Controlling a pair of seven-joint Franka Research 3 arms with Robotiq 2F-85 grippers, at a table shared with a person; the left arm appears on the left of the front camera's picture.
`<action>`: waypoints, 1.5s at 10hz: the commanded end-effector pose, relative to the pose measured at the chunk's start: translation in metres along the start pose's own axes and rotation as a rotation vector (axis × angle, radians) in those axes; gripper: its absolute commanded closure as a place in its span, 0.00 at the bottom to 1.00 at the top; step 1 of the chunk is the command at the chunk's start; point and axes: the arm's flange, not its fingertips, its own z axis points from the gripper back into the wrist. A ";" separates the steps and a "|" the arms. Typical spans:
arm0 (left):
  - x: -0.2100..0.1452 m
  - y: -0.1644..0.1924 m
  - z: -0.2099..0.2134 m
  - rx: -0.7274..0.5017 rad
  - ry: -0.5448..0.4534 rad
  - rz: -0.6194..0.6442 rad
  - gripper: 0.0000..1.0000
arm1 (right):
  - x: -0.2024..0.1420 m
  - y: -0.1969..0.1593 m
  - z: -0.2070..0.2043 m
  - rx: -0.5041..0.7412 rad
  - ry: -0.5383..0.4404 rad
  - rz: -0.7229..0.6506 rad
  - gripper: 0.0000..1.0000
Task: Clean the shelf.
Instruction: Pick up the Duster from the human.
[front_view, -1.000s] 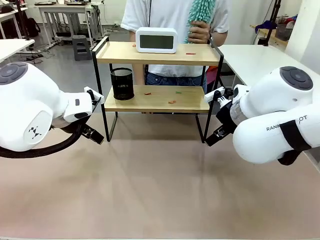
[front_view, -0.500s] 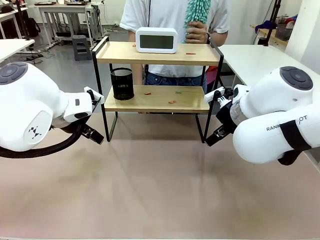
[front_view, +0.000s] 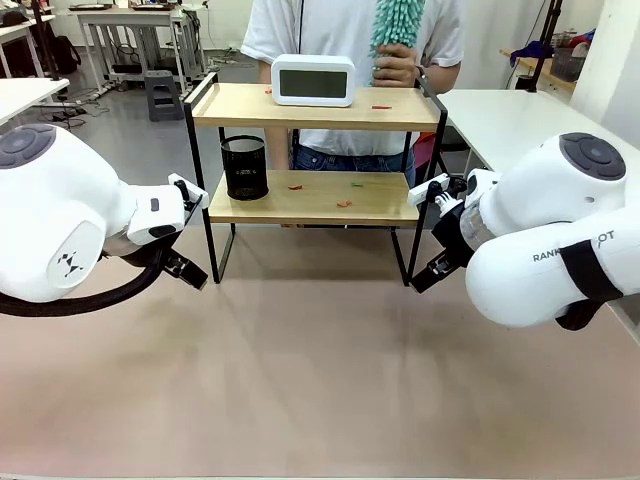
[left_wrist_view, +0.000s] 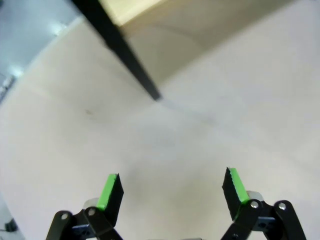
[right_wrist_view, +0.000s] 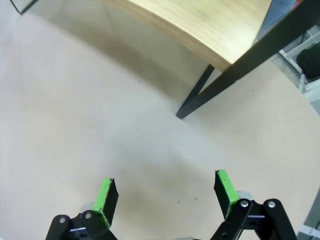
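The shelf (front_view: 240, 106) sits mid-table (front_view: 320, 380) on the far side, with little red and green scraps (front_view: 344, 203) on both boards, so cleaning looks barely begun. The person's hand (front_view: 398, 66) holds a teal duster (front_view: 397, 22) up behind it. The left gripper (left_wrist_view: 172, 182) hovers low by a front leg, spread wide and empty. The right gripper (right_wrist_view: 167, 192) is the same on the other side. The next move probably means taking that duster or clearing stuff off. The clock (front_view: 313, 80) up top and the mesh cup (front_view: 244, 167) below block a clean sweep, and the black posts crowd any reach.
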 end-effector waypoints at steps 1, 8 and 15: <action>0.008 -0.001 0.083 -0.213 0.156 0.010 0.00 | -0.005 -0.008 0.095 0.188 0.068 -0.112 0.00; -0.205 0.165 0.208 -0.464 -0.591 0.850 0.00 | -0.261 -0.143 0.227 0.560 -0.435 -0.905 0.00; -0.210 0.213 0.252 -0.459 -0.448 0.837 0.00 | -0.257 -0.193 0.292 0.566 -0.418 -0.917 0.00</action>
